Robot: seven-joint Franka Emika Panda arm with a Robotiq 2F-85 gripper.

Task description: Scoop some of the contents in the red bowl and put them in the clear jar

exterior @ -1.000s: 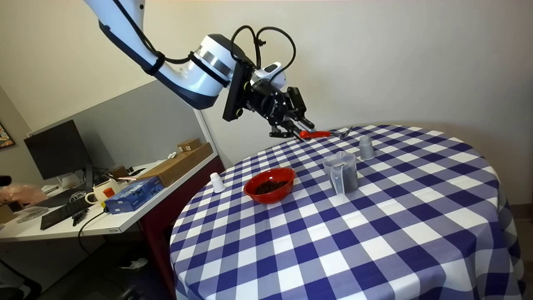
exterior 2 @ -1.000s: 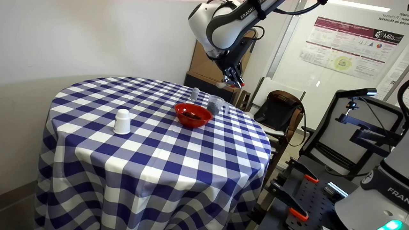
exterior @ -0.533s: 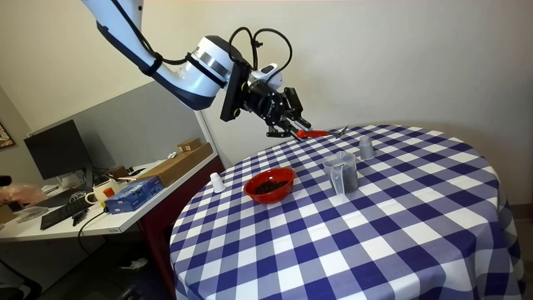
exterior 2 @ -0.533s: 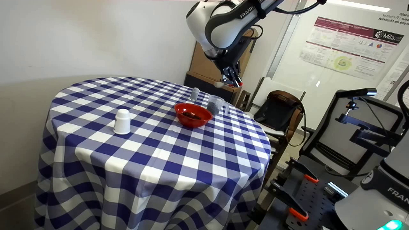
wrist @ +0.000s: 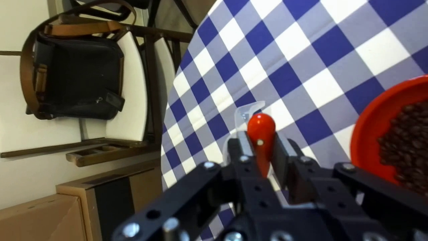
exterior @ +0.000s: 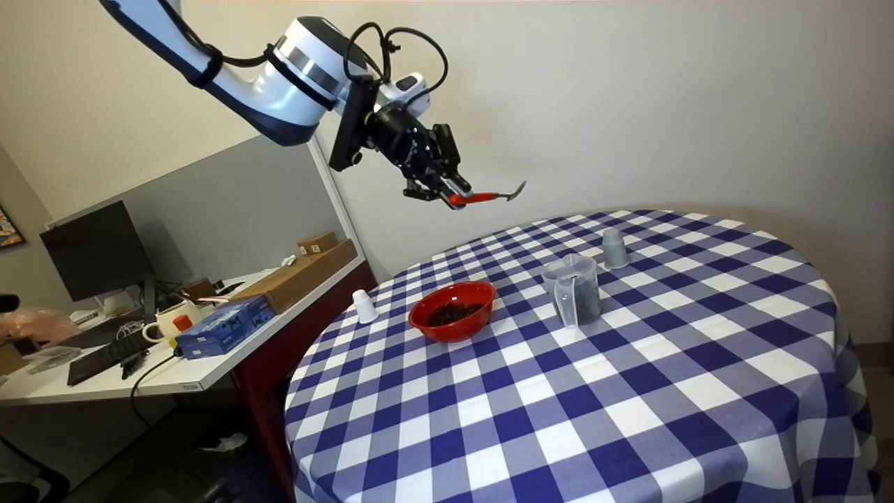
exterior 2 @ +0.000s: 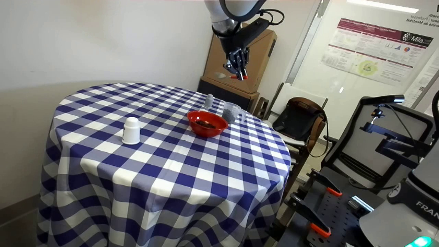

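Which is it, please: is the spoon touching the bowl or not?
Apart: an exterior view shows the spoon held up in the pincer, with wall and tablecloth visible between spoon and bowl.

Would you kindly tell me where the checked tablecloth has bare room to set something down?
In an exterior view, bare tablecloth stretches between its near edge, the red bowl and the clear jar; another patch separates bowl and white object. It is tightest around the jar, with bowl and grey object nearby.

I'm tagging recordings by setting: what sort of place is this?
Probably a research lab or office: a maroon-headed printed poster with charts, a black rectangular monitor and a black-framed mesh office chair.
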